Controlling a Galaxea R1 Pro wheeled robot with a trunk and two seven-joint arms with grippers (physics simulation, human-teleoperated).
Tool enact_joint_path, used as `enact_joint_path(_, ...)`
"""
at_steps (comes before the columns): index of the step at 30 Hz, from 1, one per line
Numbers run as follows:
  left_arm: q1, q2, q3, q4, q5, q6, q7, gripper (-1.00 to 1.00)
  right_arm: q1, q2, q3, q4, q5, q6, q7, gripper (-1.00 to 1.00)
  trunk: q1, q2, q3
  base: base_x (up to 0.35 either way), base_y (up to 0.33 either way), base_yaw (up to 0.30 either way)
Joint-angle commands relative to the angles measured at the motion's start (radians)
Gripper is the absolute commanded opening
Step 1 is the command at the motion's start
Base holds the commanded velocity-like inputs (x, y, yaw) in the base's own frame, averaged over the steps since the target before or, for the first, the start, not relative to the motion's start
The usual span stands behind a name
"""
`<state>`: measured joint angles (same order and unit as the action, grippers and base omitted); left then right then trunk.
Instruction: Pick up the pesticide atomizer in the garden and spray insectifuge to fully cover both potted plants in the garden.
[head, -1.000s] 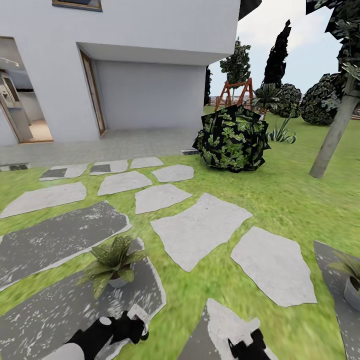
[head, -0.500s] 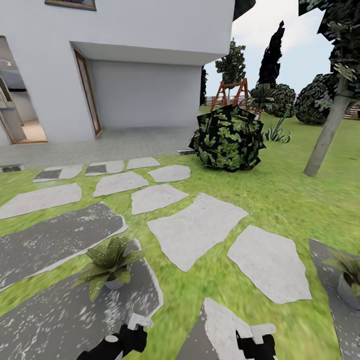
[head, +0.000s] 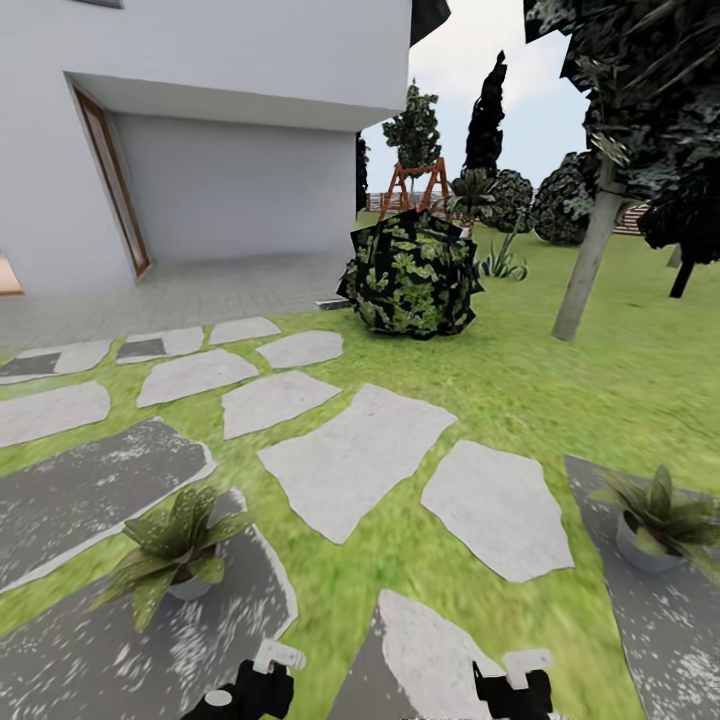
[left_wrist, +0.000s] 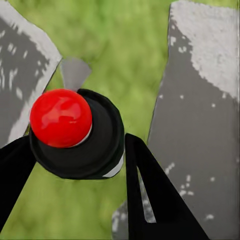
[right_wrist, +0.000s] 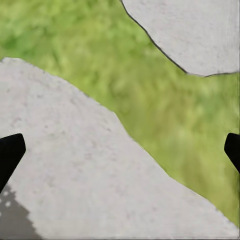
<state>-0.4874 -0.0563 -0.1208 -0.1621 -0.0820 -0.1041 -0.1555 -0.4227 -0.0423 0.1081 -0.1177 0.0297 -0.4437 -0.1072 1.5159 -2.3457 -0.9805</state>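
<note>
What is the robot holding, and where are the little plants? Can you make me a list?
Place: garden lawn with grey stepping slabs, beside a white house
Left pincer: shut on the pesticide atomizer, a dark bottle with a red top
Right pincer: open, holding nothing, above a slab and grass
Left potted plant: on a dark slab, ahead of the left pincer
Right potted plant: on a dark slab at far right
Spraying: none visible

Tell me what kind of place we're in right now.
A house's garden, it seems: green lawn crossed by grey stepping slabs, two potted plants on slabs, trees and a white house wall behind.
</note>
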Motion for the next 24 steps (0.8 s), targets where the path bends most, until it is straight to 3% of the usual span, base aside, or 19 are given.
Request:
enact_joint_path(1,0.000,0.002,-0.002,0.000,-0.009,-0.005,0.001,-1.00,-0.001,0.003,0.008,0.001,0.004,-0.001,-0.009,1.00,0.000,0.000,-0.001,0.000,0.000,-0.279)
enact_joint_path(24,0.001,0.004,-0.002,0.001,-0.009,-0.006,0.001,-1.00,0.001,0.009,0.010,0.001,0.003,-0.001,-0.009,1.00,0.000,0.000,-0.001,0.000,0.000,-0.280)
